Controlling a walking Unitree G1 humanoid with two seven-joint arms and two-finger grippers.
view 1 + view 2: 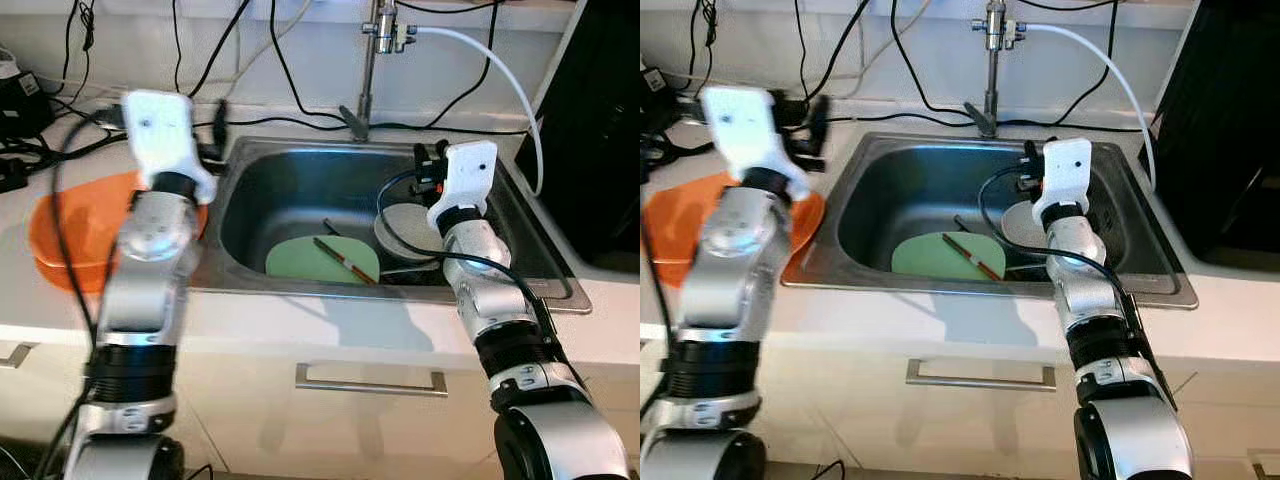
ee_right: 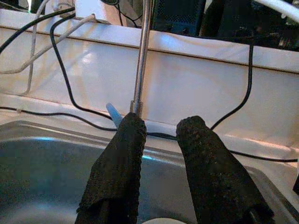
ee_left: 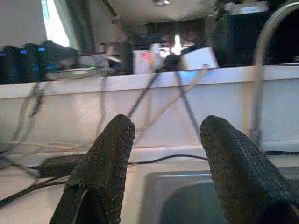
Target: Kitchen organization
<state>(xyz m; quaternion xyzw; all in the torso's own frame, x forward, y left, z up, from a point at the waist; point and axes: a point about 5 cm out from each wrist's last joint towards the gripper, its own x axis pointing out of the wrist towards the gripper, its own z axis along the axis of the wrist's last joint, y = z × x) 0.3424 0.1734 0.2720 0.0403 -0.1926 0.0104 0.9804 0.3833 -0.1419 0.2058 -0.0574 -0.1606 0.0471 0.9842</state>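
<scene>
dishes in the sink: thin, slick, and hard to get under

the sink point(image 1: 250, 175) holds a green plate point(image 1: 305, 262) lying flat on the bottom, a pair of chopsticks point(image 1: 345, 260) resting across it, and a pale round plate point(image 1: 400, 228) just beside it, partly hidden behind the right arm. an orange bowl point(image 1: 65, 235) sits on the counter to the left of the sink.

the right gripper point(image 2: 161, 154) hangs over the sink with a narrow gap between its fingers, holding nothing; the left gripper point(image 3: 163, 163) is up over the sink's left edge, fingers spread wide, also empty.

the chopsticks look light and stiff but thin and probably slippery — a pinch near the middle would likely balance them. the green plate lies flush on the steel (no lip to slide under that i can make out), so its rim seems the only hold. the pale plate may be breakable, and a firm grip on its edge looks safest.
</scene>
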